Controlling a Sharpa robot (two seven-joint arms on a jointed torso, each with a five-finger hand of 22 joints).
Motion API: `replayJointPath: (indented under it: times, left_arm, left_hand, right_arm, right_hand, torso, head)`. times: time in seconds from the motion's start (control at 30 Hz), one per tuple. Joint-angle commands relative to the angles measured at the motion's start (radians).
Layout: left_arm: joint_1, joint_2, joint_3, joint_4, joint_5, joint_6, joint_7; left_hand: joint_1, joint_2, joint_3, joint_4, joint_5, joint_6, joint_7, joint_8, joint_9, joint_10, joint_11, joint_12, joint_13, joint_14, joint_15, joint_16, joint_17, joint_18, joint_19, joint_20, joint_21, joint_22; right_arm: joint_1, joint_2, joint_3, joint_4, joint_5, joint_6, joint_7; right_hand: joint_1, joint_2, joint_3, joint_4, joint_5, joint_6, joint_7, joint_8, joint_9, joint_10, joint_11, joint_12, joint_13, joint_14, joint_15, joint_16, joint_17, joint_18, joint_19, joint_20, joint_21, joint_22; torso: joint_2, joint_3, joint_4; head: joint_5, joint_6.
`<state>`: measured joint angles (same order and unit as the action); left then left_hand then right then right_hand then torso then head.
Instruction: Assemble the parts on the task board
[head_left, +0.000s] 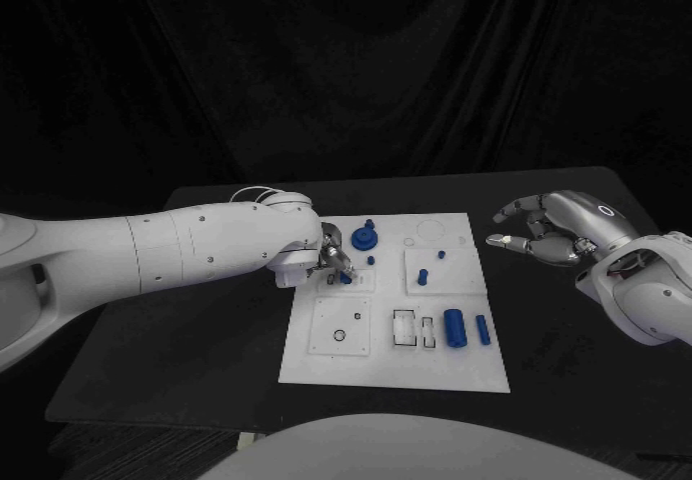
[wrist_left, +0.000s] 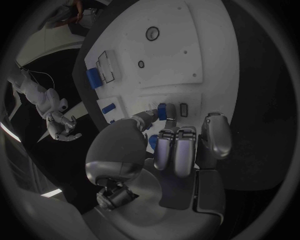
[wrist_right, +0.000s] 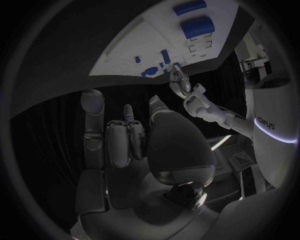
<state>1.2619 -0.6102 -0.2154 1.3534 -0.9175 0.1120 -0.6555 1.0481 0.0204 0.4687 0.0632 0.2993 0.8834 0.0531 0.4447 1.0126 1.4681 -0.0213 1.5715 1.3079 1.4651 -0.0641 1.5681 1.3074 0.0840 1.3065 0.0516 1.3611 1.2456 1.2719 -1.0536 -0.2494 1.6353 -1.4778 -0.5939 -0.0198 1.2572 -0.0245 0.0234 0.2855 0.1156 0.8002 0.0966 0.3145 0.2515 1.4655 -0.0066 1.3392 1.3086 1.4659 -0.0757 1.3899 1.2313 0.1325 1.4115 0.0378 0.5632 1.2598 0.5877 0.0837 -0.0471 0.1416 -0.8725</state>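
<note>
The white task board (head_left: 392, 350) lies in the middle of the black table. My left hand (head_left: 329, 262) is over the board's left edge and pinches a small blue part (head_left: 346, 279) low against the board; in the left wrist view that small blue part (wrist_left: 162, 111) sits between the thumb and fingers (wrist_left: 177, 145). A blue gear-like part (head_left: 366, 238) and a small blue peg (head_left: 372, 260) stand just beside the hand. My right hand (head_left: 555, 232) hovers off the board's right side, fingers loosely curved and apart, holding nothing.
A large blue cylinder (head_left: 454, 327) and a slimmer blue piece (head_left: 483, 329) lie at the board's near right. Another blue peg (head_left: 427, 273) stands mid-board. Rectangular slots (head_left: 408, 328) and a round recess (head_left: 340, 336) are on the near half. Bare black table (head_left: 173, 350) surrounds the board.
</note>
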Motion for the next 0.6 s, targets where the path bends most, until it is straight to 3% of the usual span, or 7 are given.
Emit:
replayJointPath:
  times: [0.03, 0.17, 0.47, 0.53, 0.6]
  left_arm:
    - [-0.002, 0.002, 0.000, -0.002, 0.001, 0.025, 0.008]
    - [-0.003, 0.003, 0.000, -0.003, 0.001, 0.032, 0.005]
    - [-0.004, 0.003, 0.000, -0.005, 0.001, 0.035, 0.003]
    - [-0.004, 0.003, 0.000, -0.005, 0.001, 0.033, 0.004]
    - [-0.004, 0.003, 0.000, -0.005, 0.001, 0.031, 0.004]
  left_hand:
    - [-0.019, -0.004, -0.015, 0.007, -0.070, 0.011, 0.000, -0.020, -0.007, 0.103, 0.009, -0.001, 0.263, 0.100, 0.005, -0.001, 0.254, 0.004, -0.004, 0.004, -0.008, 0.002]
    - [-0.035, -0.008, -0.066, 0.039, -0.111, 0.023, 0.003, -0.047, -0.013, 0.099, 0.012, -0.003, 0.260, 0.099, 0.008, -0.001, 0.252, 0.005, -0.004, 0.005, -0.012, 0.005]
    - [-0.075, -0.010, -0.165, 0.106, -0.170, 0.046, 0.008, -0.083, -0.012, 0.098, 0.017, -0.004, 0.259, 0.100, 0.012, -0.001, 0.254, 0.005, -0.002, 0.009, -0.017, 0.012]
    - [-0.096, -0.011, -0.204, 0.135, -0.209, 0.058, 0.007, -0.085, -0.003, 0.101, 0.016, -0.002, 0.262, 0.102, 0.012, 0.001, 0.258, 0.005, 0.002, 0.010, -0.017, 0.017]
    - [-0.103, -0.010, -0.220, 0.146, -0.225, 0.065, 0.005, -0.083, 0.004, 0.103, 0.015, -0.001, 0.263, 0.104, 0.011, 0.002, 0.261, 0.004, 0.004, 0.009, -0.015, 0.021]
  right_arm:
    - [-0.003, 0.000, 0.001, -0.001, -0.002, 0.008, -0.007]
    - [-0.004, 0.001, 0.001, -0.002, -0.002, 0.010, -0.007]
    - [-0.007, 0.001, 0.001, -0.004, -0.002, 0.014, -0.008]
    - [-0.008, 0.001, 0.001, -0.004, -0.002, 0.014, -0.008]
    - [-0.008, 0.001, 0.001, -0.005, -0.002, 0.015, -0.008]
  right_hand:
    - [0.007, 0.001, -0.002, -0.007, 0.003, 0.005, -0.002, -0.004, -0.002, 0.011, 0.009, -0.003, 0.037, 0.047, 0.009, -0.005, -0.001, 0.018, -0.001, 0.003, -0.005, -0.001]
    - [0.007, 0.001, -0.002, -0.007, 0.003, 0.005, -0.002, -0.004, -0.002, 0.011, 0.009, -0.003, 0.037, 0.047, 0.009, -0.005, -0.001, 0.018, -0.001, 0.003, -0.005, -0.001]
    - [0.008, 0.001, -0.002, -0.007, 0.004, 0.006, -0.002, -0.004, -0.002, 0.011, 0.009, -0.004, 0.036, 0.047, 0.009, -0.004, 0.000, 0.018, -0.001, 0.003, -0.005, -0.001]
    - [0.008, 0.001, -0.002, -0.007, 0.004, 0.006, -0.002, -0.004, -0.002, 0.011, 0.009, -0.004, 0.036, 0.047, 0.009, -0.004, 0.000, 0.018, -0.001, 0.003, -0.005, -0.001]
    - [0.008, 0.001, -0.002, -0.007, 0.004, 0.006, -0.002, -0.004, -0.002, 0.011, 0.009, -0.004, 0.036, 0.047, 0.009, -0.004, 0.000, 0.018, -0.001, 0.003, -0.005, -0.001]
  torso:
    - [0.000, 0.0006, 0.0002]
    - [0.000, 0.0004, -0.0010]
    - [-0.001, 0.0011, -0.0023]
    - [-0.001, 0.0011, -0.0015]
    - [-0.001, 0.0011, -0.0012]
  head:
    - [-0.001, 0.000]
    - [0.001, 0.000]
    - [0.001, 0.000]
    - [0.000, 0.000]
    - [-0.001, 0.000]
